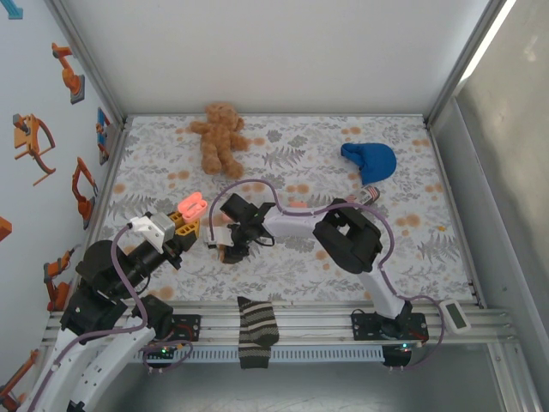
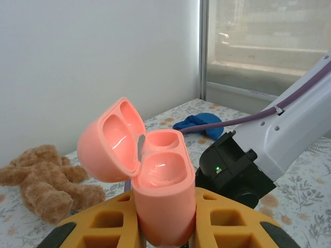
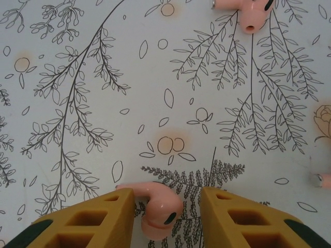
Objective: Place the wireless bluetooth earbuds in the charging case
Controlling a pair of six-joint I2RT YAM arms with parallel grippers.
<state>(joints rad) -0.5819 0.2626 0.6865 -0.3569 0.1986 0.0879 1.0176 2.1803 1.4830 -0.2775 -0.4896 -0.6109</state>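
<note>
Noting one glossy salmon-pink earbud [image 3: 158,209], a rounded head with a dark oval patch and a short stem, lying on the floral bench [image 3: 103,103] between the right fingers [image 3: 88,219]. Finding these standing spread to either side, the stem touching one finger and a gap showing at the other, with a second earbud [image 3: 248,13] lying farther out. Seeing the pink charging case [image 2: 160,196] being pinched upright by the left fingers [image 2: 227,217], lid hanging open, two rounded wells showing.

The charging case [image 2: 161,181] sits in the left gripper [image 2: 165,222], an earbud [image 3: 159,211] between the right gripper [image 3: 168,199]'s fingers.
</note>
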